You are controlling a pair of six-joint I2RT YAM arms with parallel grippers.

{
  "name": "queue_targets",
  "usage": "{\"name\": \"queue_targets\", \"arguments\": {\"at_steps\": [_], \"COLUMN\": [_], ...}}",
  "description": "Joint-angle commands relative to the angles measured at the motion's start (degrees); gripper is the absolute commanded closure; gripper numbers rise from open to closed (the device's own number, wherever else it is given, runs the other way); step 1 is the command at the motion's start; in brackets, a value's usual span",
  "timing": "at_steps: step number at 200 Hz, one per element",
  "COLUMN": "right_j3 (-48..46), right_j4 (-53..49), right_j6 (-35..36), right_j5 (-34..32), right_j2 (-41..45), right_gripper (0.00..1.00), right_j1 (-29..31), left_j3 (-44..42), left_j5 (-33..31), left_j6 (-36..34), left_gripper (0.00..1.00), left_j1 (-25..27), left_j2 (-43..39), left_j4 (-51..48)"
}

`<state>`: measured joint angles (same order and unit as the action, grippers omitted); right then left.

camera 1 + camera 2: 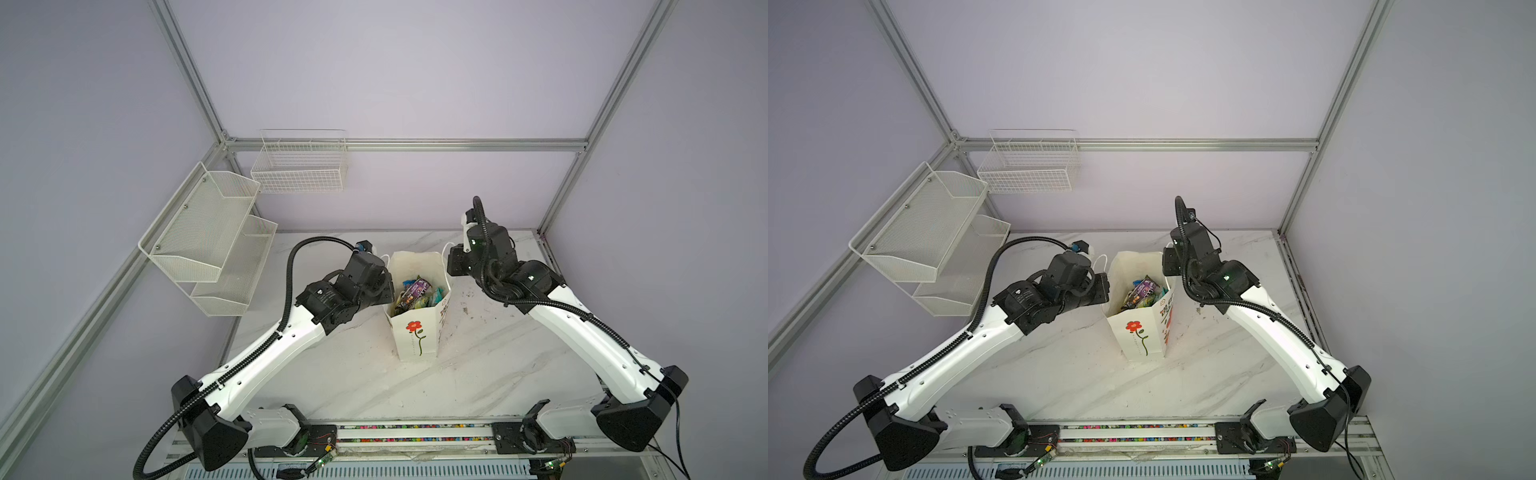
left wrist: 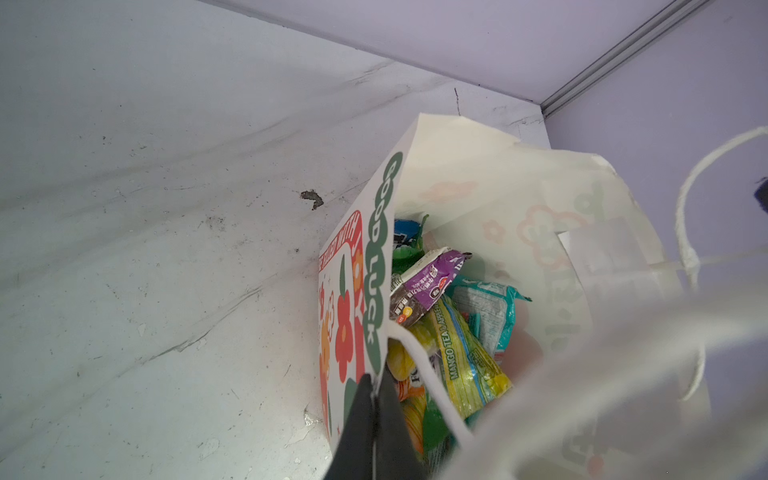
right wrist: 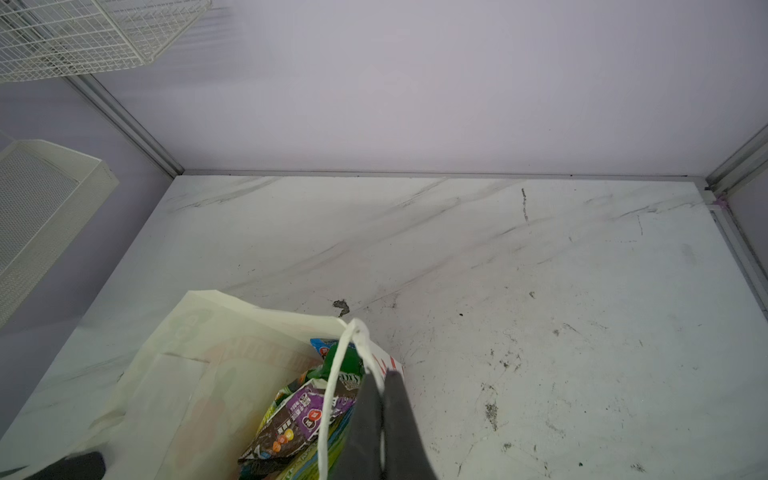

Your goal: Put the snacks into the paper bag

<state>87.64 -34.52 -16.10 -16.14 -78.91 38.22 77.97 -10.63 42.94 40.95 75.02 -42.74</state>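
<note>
Tabletop point(image 2: 166, 249); paper bag point(image 2: 376, 266) lettering, seemingly wrist-only

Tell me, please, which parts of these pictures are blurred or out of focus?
Left wrist view: the near handle of the paper bag is a pale blur, the snacks sharp. Right wrist view: the right gripper is soft, the table crisp. Both top views: evenly sharp.

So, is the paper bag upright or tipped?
Upright: the paper bag stands on the table, mouth open upward, snack packets visible inside.
</note>
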Motion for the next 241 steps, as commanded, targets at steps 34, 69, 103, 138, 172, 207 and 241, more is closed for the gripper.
{"name": "queue_targets", "arguments": {"at_steps": [34, 69, 103, 138, 172, 207, 241], "right_j3": [2.98, 1.04, -0.28, -2.29, -3.55, -3.61, -3.82], "right_j4": [4.82, 5.17, 5.08, 5.34, 5.43, 5.34, 5.34], "right_j6": [1.0, 0.85, 0.79, 0.46, 0.28, 0.46, 0.5], "right_j5": [0.39, 0.75, 1.68, 2.51, 3.09, 3.66, 3.09], "right_j2": [0.52, 0.52, 0.52, 1.21, 2.03, 2.73, 3.48], "right_gripper": [1.0, 1.0, 0.76, 0.61, 0.39, 0.25, 0.2], "right_j1": [-1.28, -1.48, -1.62, -1.65, -1.65, -1.65, -1.61], "left_j3": [8.86, 8.29, 7.98, 8.07, 8.15, 8.25, 7.98], "left_j5": [-0.73, -1.14, -1.24, -0.49, 0.91, 1.49, 1.76], "left_j6": [-2.27, -2.41, -2.42, -2.42, -2.66, -3.29, -4.15], "left_gripper": [1.0, 1.0, 0.88, 0.72, 0.38, 0.06, 0.0], "left_j1": [-0.17, -0.27, -0.32, -0.32, -0.29, -0.32, -0.26], "left_j2": [0.15, 0.56, 0.66, 0.66, 0.32, -0.22, -1.41], "left_j4": [5.9, 5.91, 6.2, 6.36, 7.03, 7.04, 7.06]}}
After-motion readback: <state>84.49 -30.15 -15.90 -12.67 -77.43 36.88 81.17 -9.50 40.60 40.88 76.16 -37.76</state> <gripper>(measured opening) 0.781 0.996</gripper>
